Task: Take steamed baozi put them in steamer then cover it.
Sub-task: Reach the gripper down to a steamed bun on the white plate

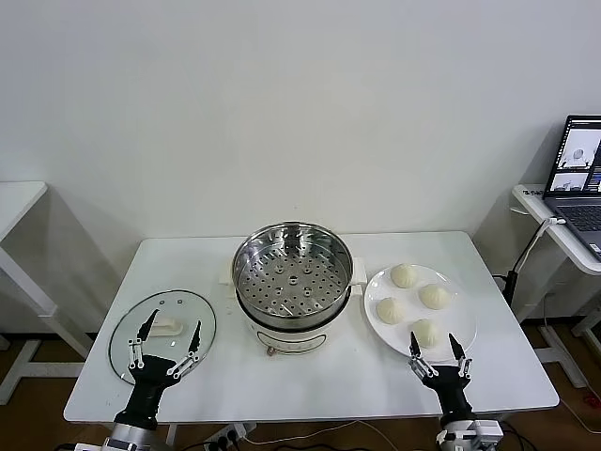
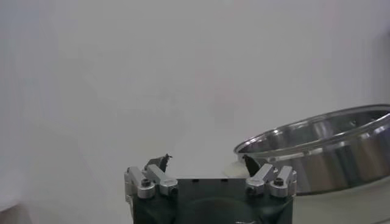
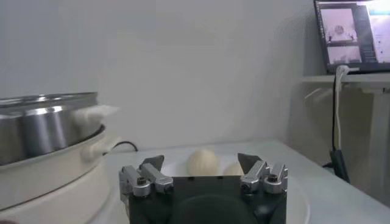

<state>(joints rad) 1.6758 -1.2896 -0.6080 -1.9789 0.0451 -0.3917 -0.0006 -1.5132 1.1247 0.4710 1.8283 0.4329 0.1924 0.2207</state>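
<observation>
The steamer [image 1: 292, 274] stands open at the table's middle, its perforated tray bare; it also shows in the left wrist view [image 2: 323, 149] and the right wrist view [image 3: 49, 140]. Several baozi [image 1: 404, 275] lie on a white plate [image 1: 465, 319] to its right; two show in the right wrist view [image 3: 203, 162]. The glass cover [image 1: 161, 331] lies flat on the table's left. My left gripper [image 1: 169, 348] is open, at the cover's near edge. My right gripper [image 1: 439, 355] is open, just in front of the nearest baozi [image 1: 425, 332].
A side table with an open laptop [image 1: 575, 178] and a hanging cable [image 1: 526, 254] stands at the right. Another white table's corner [image 1: 19, 202] is at the far left. A white wall runs behind.
</observation>
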